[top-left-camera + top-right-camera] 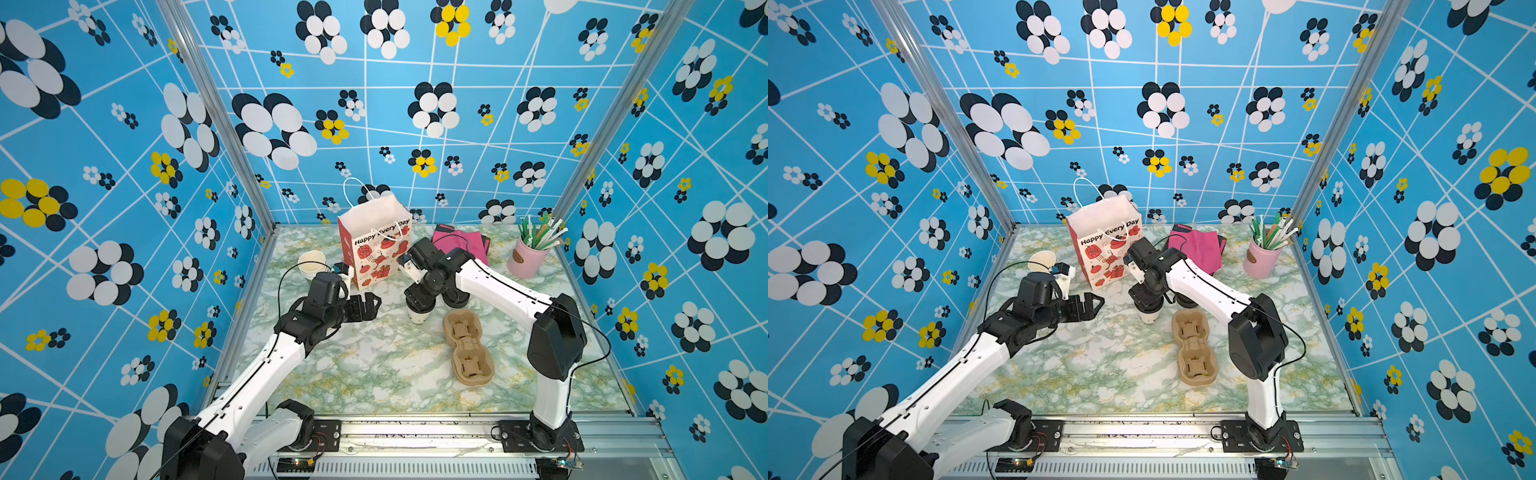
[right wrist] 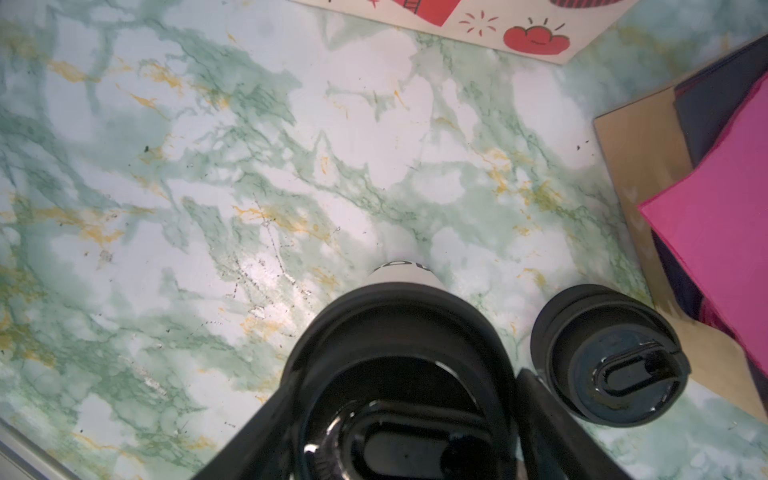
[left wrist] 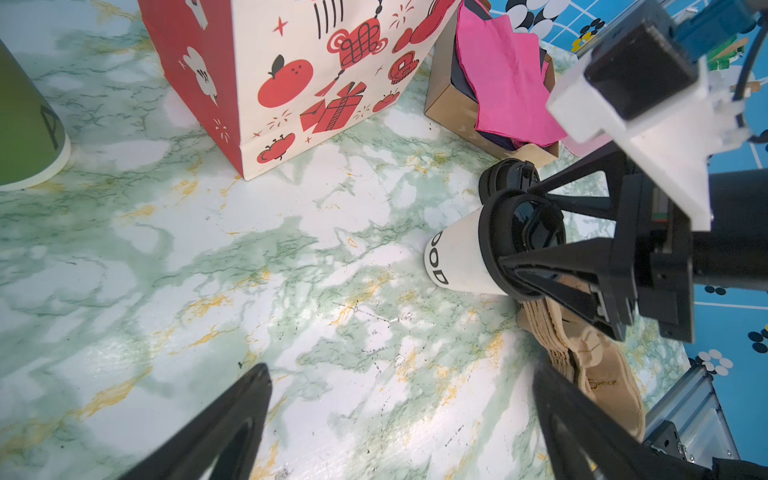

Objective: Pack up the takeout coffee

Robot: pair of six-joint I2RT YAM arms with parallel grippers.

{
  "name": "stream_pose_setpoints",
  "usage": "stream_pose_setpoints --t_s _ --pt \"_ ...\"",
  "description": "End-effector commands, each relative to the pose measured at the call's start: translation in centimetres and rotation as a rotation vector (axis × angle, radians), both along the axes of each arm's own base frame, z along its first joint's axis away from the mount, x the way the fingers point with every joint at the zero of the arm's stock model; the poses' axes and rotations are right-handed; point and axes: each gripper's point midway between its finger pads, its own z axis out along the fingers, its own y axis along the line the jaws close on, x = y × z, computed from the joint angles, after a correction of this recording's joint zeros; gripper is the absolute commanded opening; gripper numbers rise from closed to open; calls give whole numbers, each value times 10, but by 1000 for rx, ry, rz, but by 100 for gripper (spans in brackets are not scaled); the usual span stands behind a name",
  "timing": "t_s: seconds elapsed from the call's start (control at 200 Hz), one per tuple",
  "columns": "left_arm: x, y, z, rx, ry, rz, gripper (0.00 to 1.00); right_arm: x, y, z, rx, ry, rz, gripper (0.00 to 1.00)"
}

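The right gripper [image 3: 513, 227] is clamping its jaws on the lid of the takeout coffee [image 3: 457, 262], which is standing on the surface [image 3: 291, 270] near the gift bag [image 1: 374, 249]. The left gripper [image 1: 371, 306] is holding its jaws wide apart. The left wrist view alone is making "OOD" legible on the cup. Both top views are showing "Happy Every Day" on the bag. A cardboard box [image 3: 453, 112] is holding pink napkins [image 3: 507, 75].

A robot test booth dressed as a café counter: aluminium frame posts [image 1: 216, 112] hold printed blue flower walls [image 1: 415, 70] around a marble-look tabletop [image 1: 374, 365], with the left arm [image 1: 266, 374] and right arm [image 1: 498, 291] bolted to a metal rail [image 1: 415, 430] at its front. Props on the tabletop: gift bag [image 1: 376, 245], cardboard cup carrier [image 1: 467, 347], straws [image 1: 538, 232] in a pink pot [image 1: 525, 259], pink napkins [image 1: 473, 243].
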Motion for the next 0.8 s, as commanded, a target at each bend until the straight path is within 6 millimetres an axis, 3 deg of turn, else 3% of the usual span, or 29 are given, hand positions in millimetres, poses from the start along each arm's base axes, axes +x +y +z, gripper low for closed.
stream_pose_setpoints --t_s 0.0,0.43,0.61,0.795 --pt "-1 2 -2 -9 0 3 99 17 -6 0 -16 -3 -25 65" --pt "-3 5 -1 1 -3 9 99 61 -27 -6 -39 8 -88 64" --pt "-3 6 -1 1 -4 10 99 67 -34 -10 -63 23 -93 65" --pt "-3 5 -3 -1 4 8 99 60 -30 -20 -50 65 -77 69"
